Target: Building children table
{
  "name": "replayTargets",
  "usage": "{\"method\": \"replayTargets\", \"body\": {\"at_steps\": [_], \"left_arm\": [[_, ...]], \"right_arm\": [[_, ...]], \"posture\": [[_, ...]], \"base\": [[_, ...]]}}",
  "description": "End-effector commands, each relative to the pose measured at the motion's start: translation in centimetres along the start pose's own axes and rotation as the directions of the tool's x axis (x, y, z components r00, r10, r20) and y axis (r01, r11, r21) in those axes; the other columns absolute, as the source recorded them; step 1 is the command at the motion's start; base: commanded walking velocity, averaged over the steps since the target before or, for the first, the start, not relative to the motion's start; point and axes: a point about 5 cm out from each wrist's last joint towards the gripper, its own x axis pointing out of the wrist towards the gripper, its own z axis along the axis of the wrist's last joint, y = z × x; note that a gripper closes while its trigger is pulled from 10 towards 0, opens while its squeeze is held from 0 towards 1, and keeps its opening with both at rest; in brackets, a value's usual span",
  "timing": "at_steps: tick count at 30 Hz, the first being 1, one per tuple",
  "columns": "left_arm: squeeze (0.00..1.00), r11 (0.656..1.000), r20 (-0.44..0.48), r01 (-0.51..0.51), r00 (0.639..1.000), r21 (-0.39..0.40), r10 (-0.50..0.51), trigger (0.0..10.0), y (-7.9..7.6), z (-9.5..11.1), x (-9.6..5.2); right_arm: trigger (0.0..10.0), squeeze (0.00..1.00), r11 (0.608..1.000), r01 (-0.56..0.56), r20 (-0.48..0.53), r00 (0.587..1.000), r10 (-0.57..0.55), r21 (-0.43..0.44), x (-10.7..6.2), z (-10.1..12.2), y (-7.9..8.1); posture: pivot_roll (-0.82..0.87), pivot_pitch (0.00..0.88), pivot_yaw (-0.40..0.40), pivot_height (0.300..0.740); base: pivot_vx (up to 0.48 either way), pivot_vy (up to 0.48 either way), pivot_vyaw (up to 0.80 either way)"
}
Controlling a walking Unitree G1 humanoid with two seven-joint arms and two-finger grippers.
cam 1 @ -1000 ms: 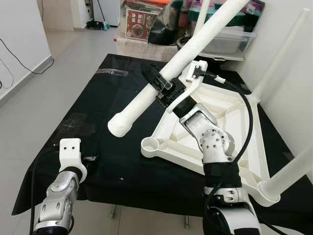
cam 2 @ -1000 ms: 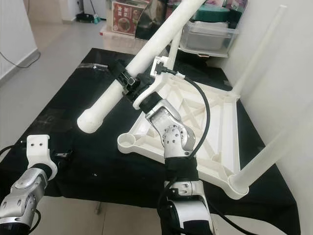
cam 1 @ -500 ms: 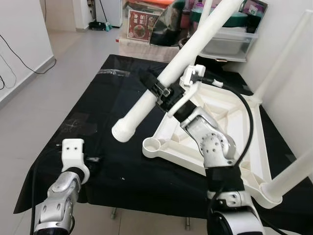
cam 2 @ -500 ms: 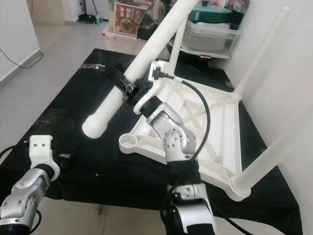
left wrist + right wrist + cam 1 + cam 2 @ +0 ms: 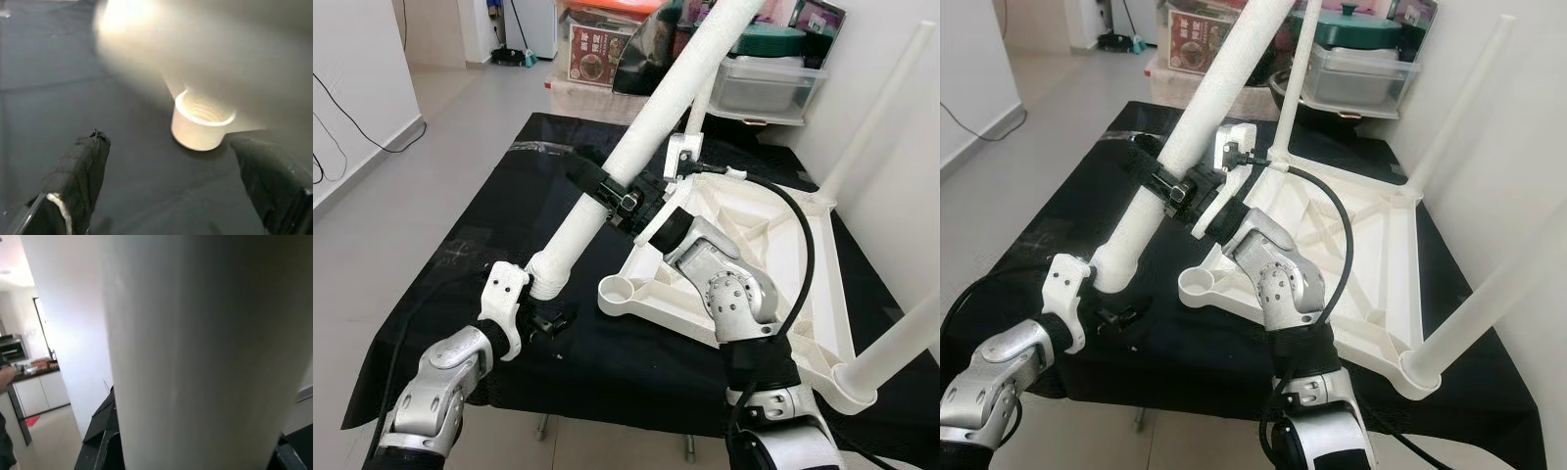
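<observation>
Children table top, left eye view: white tabletop (image 5: 773,245) lies upside down on black cloth (image 5: 440,255) over the table, right half; open leg socket (image 5: 616,290) at its near-left corner; fitted legs (image 5: 891,88) stand up at far right and near right.
Loose leg, left eye view: white tube (image 5: 641,142) slants from top centre down to lower left, lower end near the cloth, just left of the socket.
Right tool, left eye view: right tool (image 5: 607,191) clamped round the loose leg at mid-length, black fingers on both sides of the tube.
Left tool, left eye view: left tool (image 5: 548,318) low over cloth, just below the leg's lower end.
Background, right eye view: storage boxes (image 5: 1361,59) and a red carton (image 5: 1197,39) on a low cloth-covered stand beyond the table's far edge.
Left wrist view: two black fingers (image 5: 78,171) spread apart, nothing between them; white threaded socket (image 5: 200,120) ahead on dark cloth; blurred white leg above it.
Right wrist view: loose leg very close, white; black finger (image 5: 107,440) alongside it; white wall and kitchen cabinets (image 5: 34,391) behind.
</observation>
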Motion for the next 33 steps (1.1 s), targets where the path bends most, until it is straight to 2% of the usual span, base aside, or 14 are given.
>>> {"method": "replayTargets", "body": {"at_steps": [1,6,9,18,23,27,33], "left_arm": [[0.0,0.997,0.014,0.066,0.998,0.031,-0.067,10.0,-0.6,1.0,0.2],[0.0,0.991,0.027,0.114,0.993,0.07,-0.116,10.0,-1.0,2.0,0.1],[0.0,0.985,0.039,0.15,0.987,0.087,-0.154,10.0,-1.6,2.7,0.1],[0.0,0.978,0.03,0.179,0.983,0.106,-0.183,10.0,-2.1,2.8,0.1],[0.0,0.978,0.027,0.183,0.982,0.104,-0.187,10.0,-2.2,2.7,0.0],[0.0,0.974,-0.003,0.205,0.979,0.092,-0.205,10.0,-2.4,2.1,-0.1],[0.0,0.971,-0.025,0.219,0.976,0.092,-0.218,10.0,-2.4,1.7,-0.3]], "right_arm": [[0.0,0.0,0.998,-0.046,-0.022,0.999,0.045,-0.031,0.6,-0.2,0.6],[0.0,0.0,0.997,-0.069,-0.068,0.995,0.066,-0.045,0.7,-1.3,0.8],[0.0,0.0,0.995,-0.054,-0.107,0.993,0.046,-0.081,0.7,-2.0,0.4],[0.0,0.01,0.989,-0.033,-0.179,0.984,0.007,-0.143,0.3,-2.6,-0.7],[0.0,0.01,0.992,-0.03,-0.19,0.982,0.007,-0.119,0.1,-2.7,-1.0],[0.0,0.01,0.994,-0.087,-0.177,0.981,0.075,-0.065,0.1,-2.5,-0.1],[0.0,0.01,0.99,-0.137,-0.166,0.977,0.131,-0.024,0.1,-1.7,0.1]], "posture": [[0.11,0.0,-0.119,0.74],[0.11,0.0,-0.121,0.74],[0.12,0.0,-0.123,0.74],[0.11,0.0,-0.12,0.74],[0.11,0.0,-0.12,0.74],[0.11,0.0,-0.116,0.74],[0.11,0.0,-0.115,0.74]], "base": [[0.0,0.0,0.0],[0.0,0.0,0.0],[0.0,0.0,0.0],[0.0,0.0,0.0],[0.0,0.0,0.0],[0.0,0.0,0.0],[0.0,0.0,0.0]]}}
